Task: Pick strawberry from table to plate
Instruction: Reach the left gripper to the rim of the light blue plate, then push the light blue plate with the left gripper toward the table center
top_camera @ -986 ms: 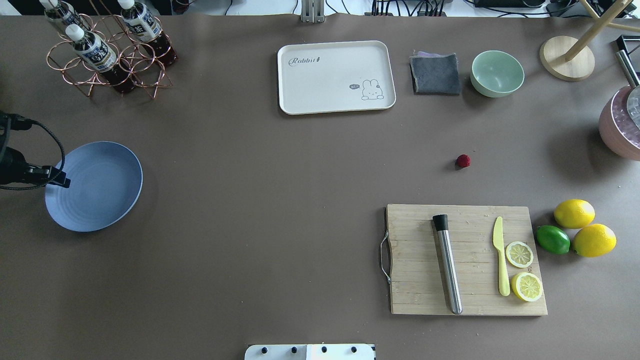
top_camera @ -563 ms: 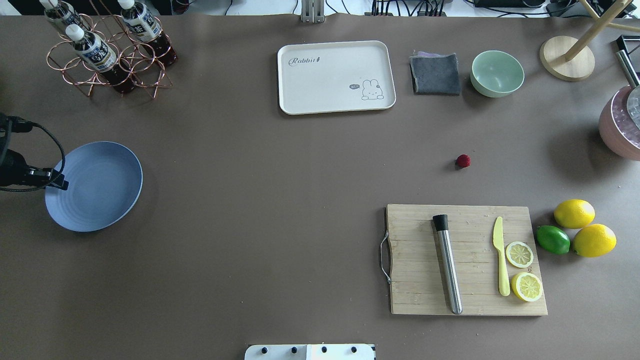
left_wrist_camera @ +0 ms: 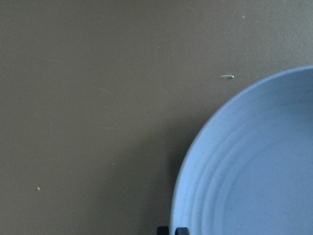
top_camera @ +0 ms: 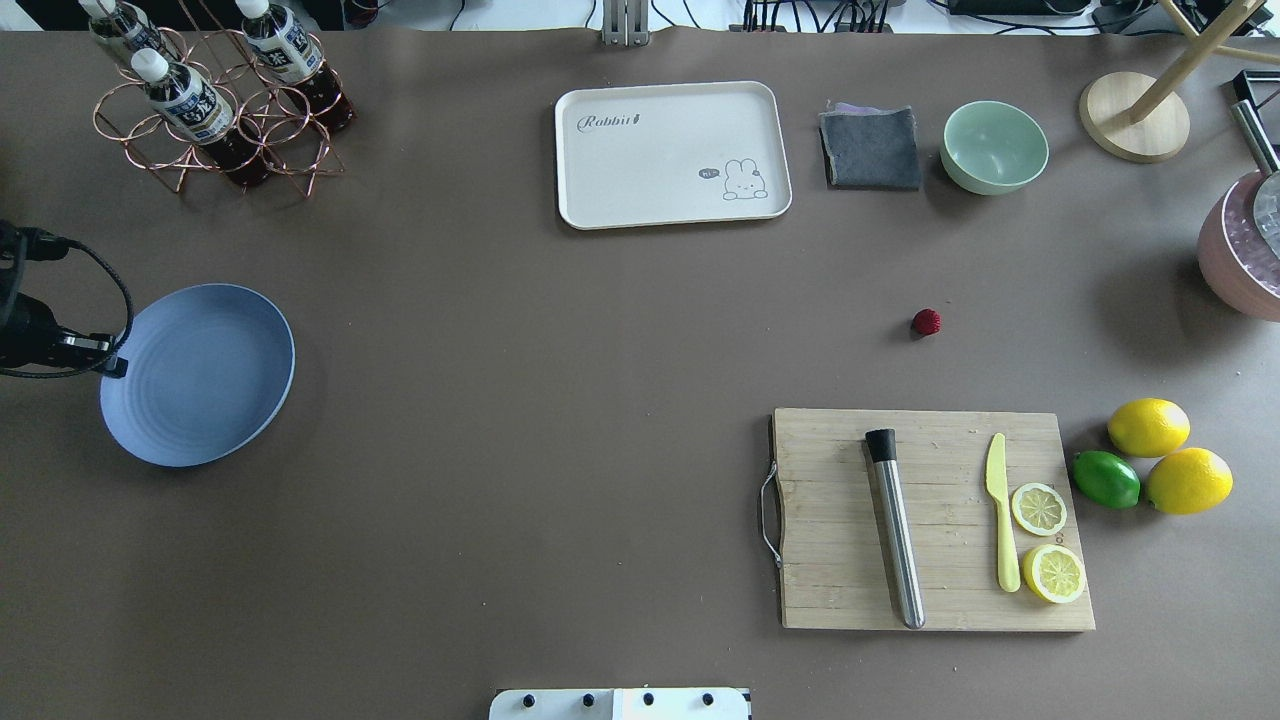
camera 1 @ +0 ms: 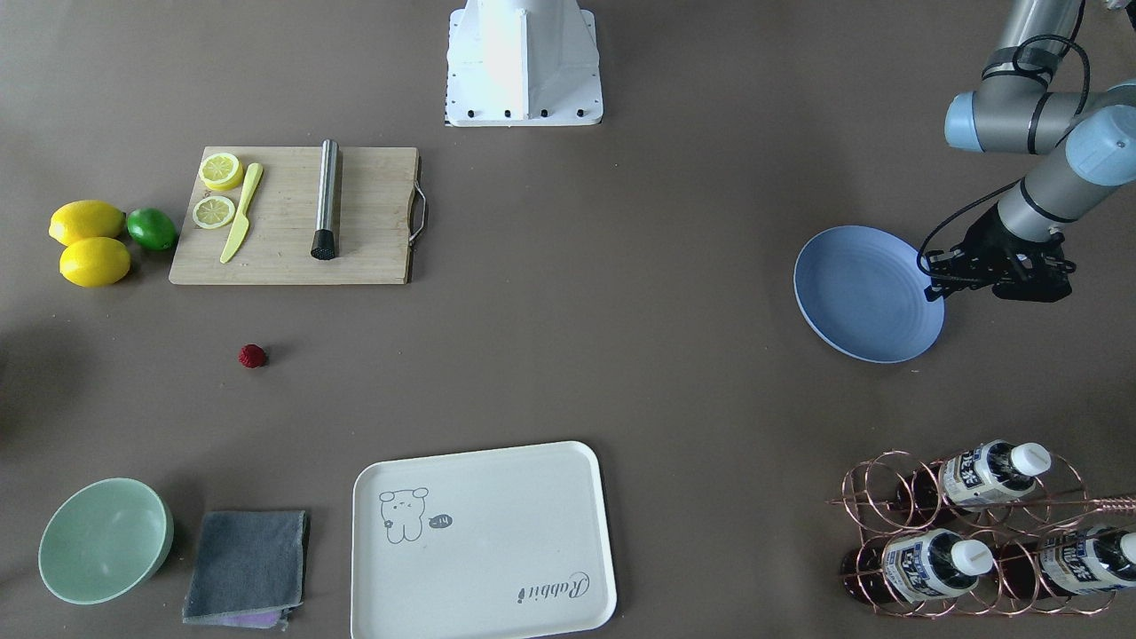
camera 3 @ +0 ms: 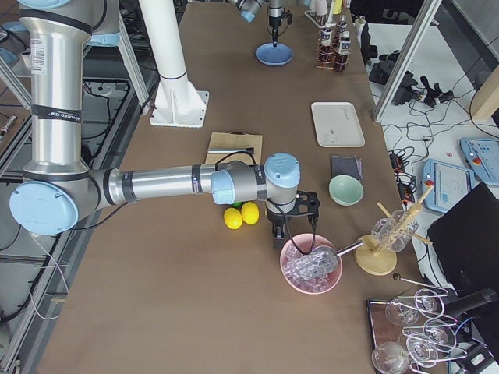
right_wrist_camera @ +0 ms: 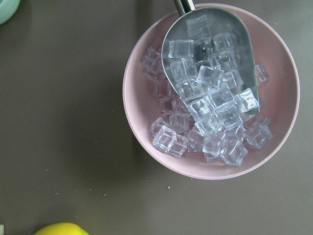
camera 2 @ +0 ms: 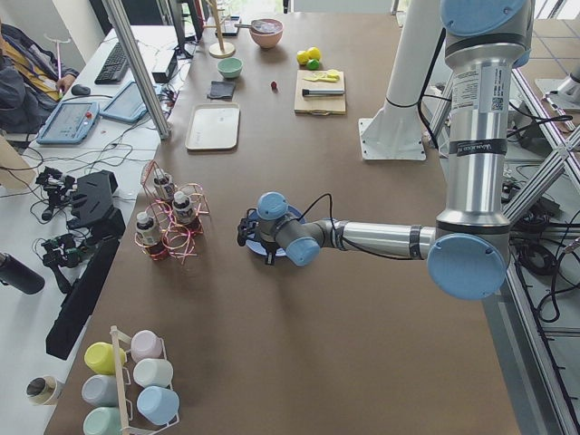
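Overhead exterior: left gripper point(top_camera: 112, 367), aperture indeterminate, touching rim of round periwinkle-blue plate point(top_camera: 205, 380); tiny dark red strawberry point(top_camera: 926, 321) far off. Risk: contact shoves plate.

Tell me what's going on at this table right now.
The tiny dark red strawberry lies alone on the grey-brown table, not yet picked. The left hand is at the rim of the round blue plate, far from the berry. The right hand hangs by a pink bowl of ice cubes.
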